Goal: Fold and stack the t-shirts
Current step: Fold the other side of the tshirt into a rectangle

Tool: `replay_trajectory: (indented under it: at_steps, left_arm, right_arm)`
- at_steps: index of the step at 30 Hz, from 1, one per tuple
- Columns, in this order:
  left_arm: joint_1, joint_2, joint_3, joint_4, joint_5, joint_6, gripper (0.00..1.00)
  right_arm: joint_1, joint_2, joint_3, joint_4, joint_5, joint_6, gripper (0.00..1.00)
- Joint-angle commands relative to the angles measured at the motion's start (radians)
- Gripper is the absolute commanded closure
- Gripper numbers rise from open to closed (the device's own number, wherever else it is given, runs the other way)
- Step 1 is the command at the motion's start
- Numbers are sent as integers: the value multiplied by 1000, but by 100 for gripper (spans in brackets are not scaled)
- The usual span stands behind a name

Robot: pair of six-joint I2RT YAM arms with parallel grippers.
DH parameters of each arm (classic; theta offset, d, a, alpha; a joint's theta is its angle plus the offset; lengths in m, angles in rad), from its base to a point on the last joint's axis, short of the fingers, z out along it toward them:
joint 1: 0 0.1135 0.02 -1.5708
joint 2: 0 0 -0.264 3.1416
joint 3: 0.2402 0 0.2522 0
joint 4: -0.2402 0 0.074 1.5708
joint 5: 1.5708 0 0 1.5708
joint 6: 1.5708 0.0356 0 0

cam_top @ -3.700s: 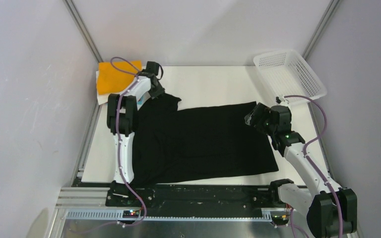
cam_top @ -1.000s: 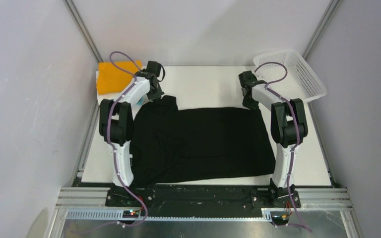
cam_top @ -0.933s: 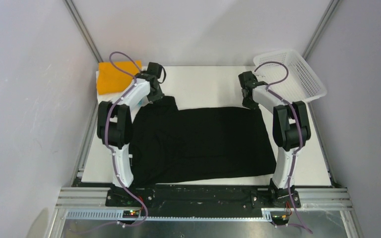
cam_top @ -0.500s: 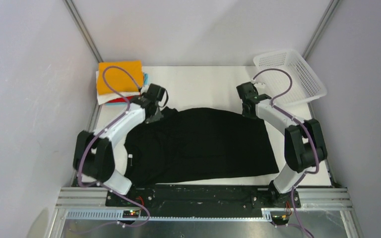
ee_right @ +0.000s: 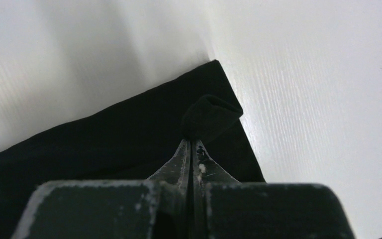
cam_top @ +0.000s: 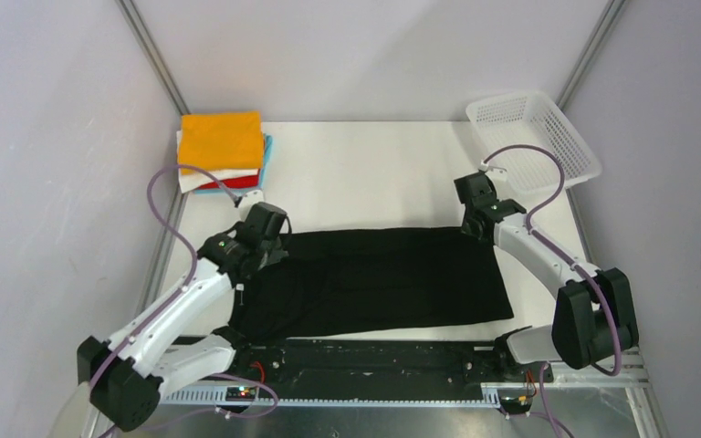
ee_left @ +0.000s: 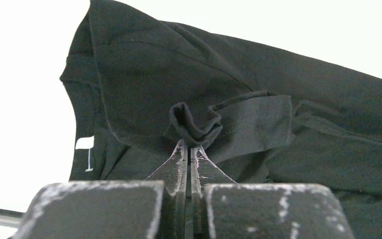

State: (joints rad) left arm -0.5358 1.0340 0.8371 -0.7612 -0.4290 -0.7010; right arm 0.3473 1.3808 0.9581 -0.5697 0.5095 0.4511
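Two pincers [ee_left: 188, 145] [ee_right: 190, 141] tight on black tee [cam_top: 392, 278]

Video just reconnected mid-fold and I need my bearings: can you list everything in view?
black t-shirt: one, black, spread across the near middle of the table
folded t-shirts: four, orange on top, then white, red and light blue, stacked at the far left corner
basket: one, white mesh, far right corner
table: one, white, under everything
left gripper: one, dark, shut on the black t-shirt at its far left edge
right gripper: one, dark, shut on the black t-shirt at its far right corner
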Motion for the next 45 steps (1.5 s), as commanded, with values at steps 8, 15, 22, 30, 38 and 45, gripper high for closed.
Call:
replay_trajectory:
  at_steps: [8,15,22,30,38,45]
  left_arm:
    - [-86,-190,-66,-156,-14,-101,100]
    - [-153,-198,-133,-166,124,-132,99]
    - [-265,-207,-283,-229,324,-275,75]
    - [-412,-309,-193,-238,358,-280,1]
    - [-387,-256,-67,-164,-45,-398,0]
    - [-10,-141,-290,294,233,-335,0]
  right_arm:
    - [-49,-55,-31,31,-64,-57,100]
    - [-41,-39,-64,-18,-36,-26,98]
    - [-35,-108,-143,-213,88,201,66]
    - [-45,-244,-149,-239,125,275,4]
    - [-10,-322,-242,208,-492,2,1]
    - [10,-40,-227,450,-719,11,1]
